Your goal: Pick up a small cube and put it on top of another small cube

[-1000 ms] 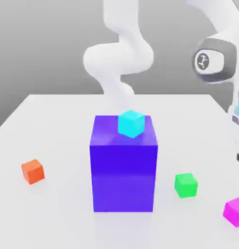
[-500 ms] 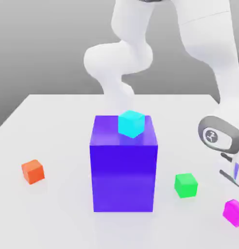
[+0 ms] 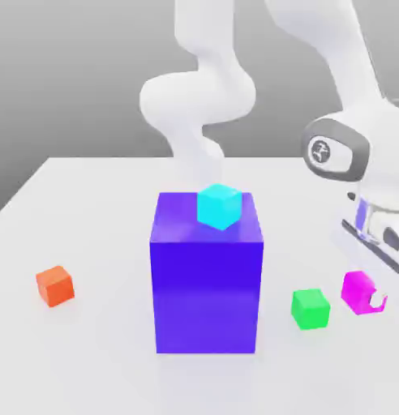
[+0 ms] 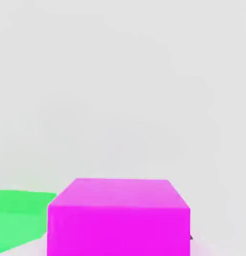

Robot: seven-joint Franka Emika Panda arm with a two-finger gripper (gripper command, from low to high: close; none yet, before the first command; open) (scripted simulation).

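The small magenta-pink cube (image 3: 356,288) hangs just above the white table (image 3: 89,211) at the exterior view's right, tilted a little. My gripper (image 3: 366,293) is shut on it, and one white fingertip (image 3: 378,301) shows at the cube's right side. The hand view has the same magenta cube (image 4: 119,217) close up, held. A green cube (image 3: 310,309) rests on the table just to the left of the held cube, seen beside it as the green cube (image 4: 20,217) in the hand view. Far off at the left sits an orange cube (image 3: 54,285).
A tall blue-violet block (image 3: 207,284) stands mid-table with a cyan cube (image 3: 218,206) on its top. The white arm (image 3: 199,97) curves up behind the block and comes down at the right.
The hand dropped onto the magenta cube at the front right, shut on it, then lifted it up and to the left, closer to the green cube.
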